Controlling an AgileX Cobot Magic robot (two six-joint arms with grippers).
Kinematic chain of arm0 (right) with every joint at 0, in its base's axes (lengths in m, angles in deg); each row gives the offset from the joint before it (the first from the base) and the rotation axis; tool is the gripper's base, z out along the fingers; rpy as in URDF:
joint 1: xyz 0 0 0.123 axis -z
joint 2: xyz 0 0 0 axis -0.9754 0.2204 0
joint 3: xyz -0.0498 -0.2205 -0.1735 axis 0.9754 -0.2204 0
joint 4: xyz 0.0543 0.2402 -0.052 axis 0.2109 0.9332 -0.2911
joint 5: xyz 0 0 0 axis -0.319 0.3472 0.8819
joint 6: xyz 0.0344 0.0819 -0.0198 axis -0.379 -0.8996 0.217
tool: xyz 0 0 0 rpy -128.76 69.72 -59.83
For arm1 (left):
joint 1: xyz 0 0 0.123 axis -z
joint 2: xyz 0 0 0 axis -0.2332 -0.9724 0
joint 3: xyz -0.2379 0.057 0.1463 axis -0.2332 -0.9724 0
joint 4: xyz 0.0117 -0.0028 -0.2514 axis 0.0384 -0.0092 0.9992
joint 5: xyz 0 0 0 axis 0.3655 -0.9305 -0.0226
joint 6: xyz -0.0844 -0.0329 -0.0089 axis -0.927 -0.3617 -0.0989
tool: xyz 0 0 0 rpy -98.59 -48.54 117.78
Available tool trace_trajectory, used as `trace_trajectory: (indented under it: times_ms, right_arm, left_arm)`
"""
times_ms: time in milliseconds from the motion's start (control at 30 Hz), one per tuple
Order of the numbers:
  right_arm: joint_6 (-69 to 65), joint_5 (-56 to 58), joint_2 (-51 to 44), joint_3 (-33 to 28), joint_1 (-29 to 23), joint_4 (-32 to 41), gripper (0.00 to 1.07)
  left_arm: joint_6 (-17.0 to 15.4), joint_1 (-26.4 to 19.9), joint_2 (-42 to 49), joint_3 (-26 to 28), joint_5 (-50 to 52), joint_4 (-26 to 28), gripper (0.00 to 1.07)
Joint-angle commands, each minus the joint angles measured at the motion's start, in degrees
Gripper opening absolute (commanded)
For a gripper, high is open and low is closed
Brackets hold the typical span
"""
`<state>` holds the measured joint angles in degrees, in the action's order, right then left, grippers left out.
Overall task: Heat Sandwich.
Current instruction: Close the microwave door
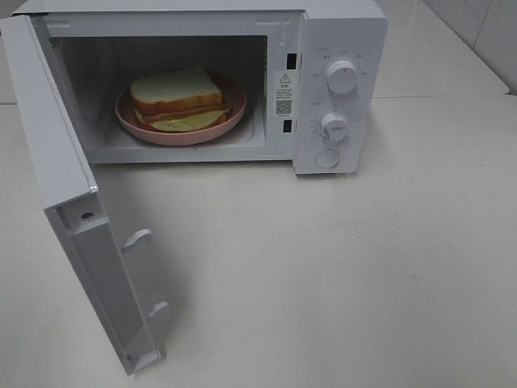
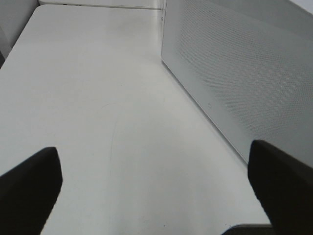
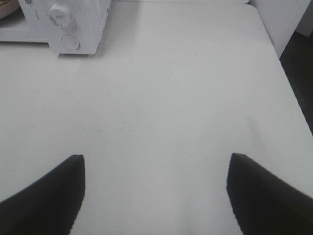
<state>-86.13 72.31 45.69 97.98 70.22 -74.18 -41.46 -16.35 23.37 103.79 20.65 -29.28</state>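
White-bread sandwich on pink plate inside the open microwave. Left gripper and right gripper hang outside the microwave, well apart from the sandwich. Both stand spread wide, empty.

A plain white tabletop is seen filling the high view, evenly lit, with only soft shadows laid across it. A pale tiled surface is glimpsed at the far right corner. In the right wrist view, dark floor is shown beyond the tabletop's edge.
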Motion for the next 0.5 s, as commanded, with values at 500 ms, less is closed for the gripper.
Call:
trace_trajectory:
  times_ms: [500]
  right_arm:
    - [-0.3, -4.6, -2.2, -2.2, 3.0, 3.7, 0.76]
  left_arm:
    - [-0.2, 0.3, 0.4, -0.2, 0.6, 0.6, 0.98]
